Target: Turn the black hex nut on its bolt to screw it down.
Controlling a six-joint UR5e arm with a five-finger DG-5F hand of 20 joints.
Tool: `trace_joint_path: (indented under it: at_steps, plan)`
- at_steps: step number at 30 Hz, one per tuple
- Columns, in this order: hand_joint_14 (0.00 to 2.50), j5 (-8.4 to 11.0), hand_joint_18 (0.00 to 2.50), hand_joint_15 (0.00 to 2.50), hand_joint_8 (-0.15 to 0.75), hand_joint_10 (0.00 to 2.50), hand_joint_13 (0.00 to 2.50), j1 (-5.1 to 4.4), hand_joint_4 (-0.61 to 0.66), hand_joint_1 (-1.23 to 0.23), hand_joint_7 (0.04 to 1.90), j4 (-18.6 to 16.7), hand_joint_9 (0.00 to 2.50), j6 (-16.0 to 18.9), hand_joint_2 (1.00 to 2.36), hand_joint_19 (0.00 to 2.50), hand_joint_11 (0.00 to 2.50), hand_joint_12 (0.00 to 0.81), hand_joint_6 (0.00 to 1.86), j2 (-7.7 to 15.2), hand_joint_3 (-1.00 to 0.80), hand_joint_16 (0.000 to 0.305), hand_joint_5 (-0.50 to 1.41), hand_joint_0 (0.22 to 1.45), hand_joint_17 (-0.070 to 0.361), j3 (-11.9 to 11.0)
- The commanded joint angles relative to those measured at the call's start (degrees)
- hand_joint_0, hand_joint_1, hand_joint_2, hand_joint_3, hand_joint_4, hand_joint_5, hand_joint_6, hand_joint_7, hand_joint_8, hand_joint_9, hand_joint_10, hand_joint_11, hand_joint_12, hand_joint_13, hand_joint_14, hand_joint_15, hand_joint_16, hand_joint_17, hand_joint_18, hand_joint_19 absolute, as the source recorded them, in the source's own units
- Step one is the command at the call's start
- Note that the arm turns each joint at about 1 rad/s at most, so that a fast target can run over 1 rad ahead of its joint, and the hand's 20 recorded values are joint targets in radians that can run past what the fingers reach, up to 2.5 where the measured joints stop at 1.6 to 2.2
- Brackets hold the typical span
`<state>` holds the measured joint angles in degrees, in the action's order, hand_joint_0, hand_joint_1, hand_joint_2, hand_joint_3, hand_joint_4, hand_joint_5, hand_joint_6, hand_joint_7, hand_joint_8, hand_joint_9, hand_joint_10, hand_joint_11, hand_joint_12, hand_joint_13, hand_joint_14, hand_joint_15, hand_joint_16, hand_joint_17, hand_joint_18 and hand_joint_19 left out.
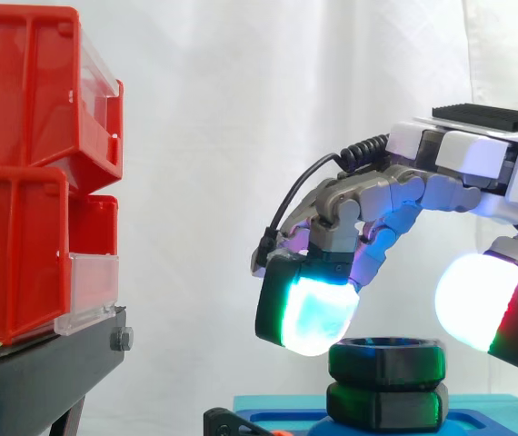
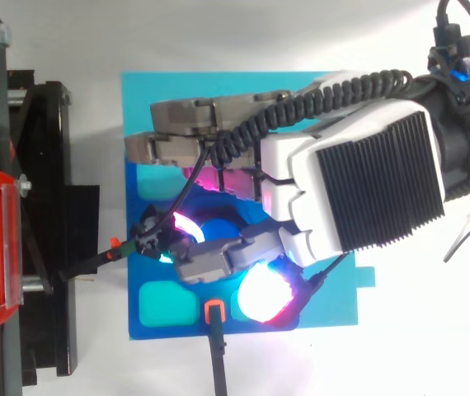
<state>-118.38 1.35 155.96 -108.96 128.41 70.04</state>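
The black hex nut [image 1: 386,361] sits on top of a second black hex piece [image 1: 386,406], on a blue base plate [image 1: 513,404]. My hand [image 1: 450,168] hangs over the nut from the right with its fingers arched downward. One glowing fingertip [image 1: 312,313] hovers just above and left of the nut. The thumb pad [image 1: 479,304] hovers to its right. Neither pad touches the nut. In the top view my hand [image 2: 359,173] covers most of the blue base plate [image 2: 161,115], and the nut is only partly hidden beneath it.
Red bins [image 1: 32,163] stand stacked on a black stand [image 1: 41,363] at the left. A small black and orange connector [image 2: 214,312] with a dark cable lies at the plate's near edge. Another orange-tipped clip [image 2: 118,247] is at the plate's left side.
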Motion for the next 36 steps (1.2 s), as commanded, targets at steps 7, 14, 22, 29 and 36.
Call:
trace_joint_path:
  at_steps: [7,14,22,29,36]
  plan:
    - [0.01,-2.12,0.61,0.18,0.3,0.01,0.71,1.46,-0.03,-0.21,1.07,-1.45,1.16,0.15,1.0,0.48,0.33,0.31,0.51,0.0,-0.5,0.045,0.04,0.52,0.1,-0.08]
    - [0.01,-3.26,0.61,0.18,0.297,0.01,0.7,1.37,0.0,-0.2,1.07,-1.01,1.15,0.33,1.0,0.48,0.32,0.312,0.51,-0.09,-0.5,0.045,0.04,0.52,0.101,-2.01]
    - [0.01,-2.82,0.61,0.18,0.295,0.01,0.7,-0.12,0.01,-0.2,1.07,1.37,1.14,1.38,1.0,0.48,0.32,0.314,0.51,0.0,-0.5,0.045,0.03,0.51,0.101,-4.82]
    - [0.01,0.08,0.6,0.18,0.3,0.01,0.7,-2.93,0.02,-0.2,1.06,1.63,1.14,1.47,1.0,0.48,0.32,0.316,0.51,0.0,-0.5,0.045,0.03,0.51,0.101,-4.73]
    - [0.01,1.75,0.6,0.18,0.292,0.01,0.7,-4.34,0.05,-0.2,1.05,1.19,1.13,1.91,1.0,0.48,0.31,0.317,0.51,0.0,-0.5,0.045,0.03,0.51,0.101,-2.45]
